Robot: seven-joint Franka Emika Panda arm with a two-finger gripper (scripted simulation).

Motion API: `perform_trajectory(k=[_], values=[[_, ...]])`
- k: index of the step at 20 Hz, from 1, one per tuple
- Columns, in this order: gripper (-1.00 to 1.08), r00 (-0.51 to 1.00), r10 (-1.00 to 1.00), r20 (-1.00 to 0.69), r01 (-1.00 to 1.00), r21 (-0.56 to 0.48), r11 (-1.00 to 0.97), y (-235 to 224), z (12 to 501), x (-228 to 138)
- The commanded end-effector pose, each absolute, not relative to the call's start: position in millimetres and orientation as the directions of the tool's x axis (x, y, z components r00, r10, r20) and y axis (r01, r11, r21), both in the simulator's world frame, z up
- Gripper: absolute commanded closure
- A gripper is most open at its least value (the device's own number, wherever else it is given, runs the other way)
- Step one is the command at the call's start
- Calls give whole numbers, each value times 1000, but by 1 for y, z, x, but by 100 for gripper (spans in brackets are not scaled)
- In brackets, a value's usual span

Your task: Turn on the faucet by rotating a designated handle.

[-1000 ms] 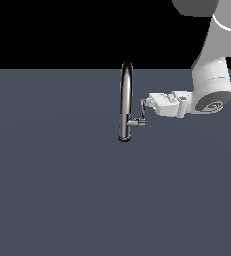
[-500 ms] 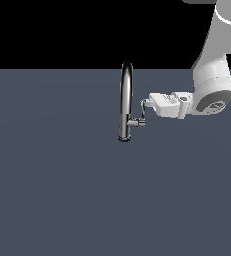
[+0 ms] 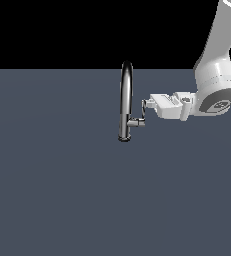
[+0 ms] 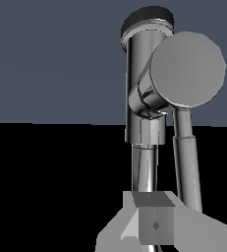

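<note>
The faucet (image 3: 125,100) is a tall chrome gooseneck tube standing on the dark grey surface; it also shows close up in the wrist view (image 4: 143,108). The handle (image 3: 142,114) is a thin chrome lever rising from a short stub on the lower tube, on the exterior view's right. In the wrist view the stub's round end cap (image 4: 187,69) faces the camera and the lever (image 4: 187,162) runs beside the tube. My gripper (image 3: 146,105) lies horizontal with its tip at the lever's upper end. Its fingers (image 4: 153,224) look closed together with nothing between them.
The dark grey surface (image 3: 62,190) spreads flat all around the faucet. My white arm (image 3: 214,85) comes in from the exterior view's upper right.
My gripper and arm have shifted slightly toward the exterior view's right. The lever's top has leaned a little the same way. The faucet tube has not moved.
</note>
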State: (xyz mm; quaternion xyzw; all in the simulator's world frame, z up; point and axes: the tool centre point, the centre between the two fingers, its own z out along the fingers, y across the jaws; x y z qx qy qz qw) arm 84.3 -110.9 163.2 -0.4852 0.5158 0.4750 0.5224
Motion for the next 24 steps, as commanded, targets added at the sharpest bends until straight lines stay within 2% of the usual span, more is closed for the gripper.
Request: perform_trajectory(k=[1, 13, 24], values=[[108, 15, -2, -1000, -997, -15, 74, -110, 164, 78], [108, 16, -1, -1000, -997, -16, 74, -108, 168, 51], [108, 17, -4, -1000, -997, -17, 80, -108, 144, 23]])
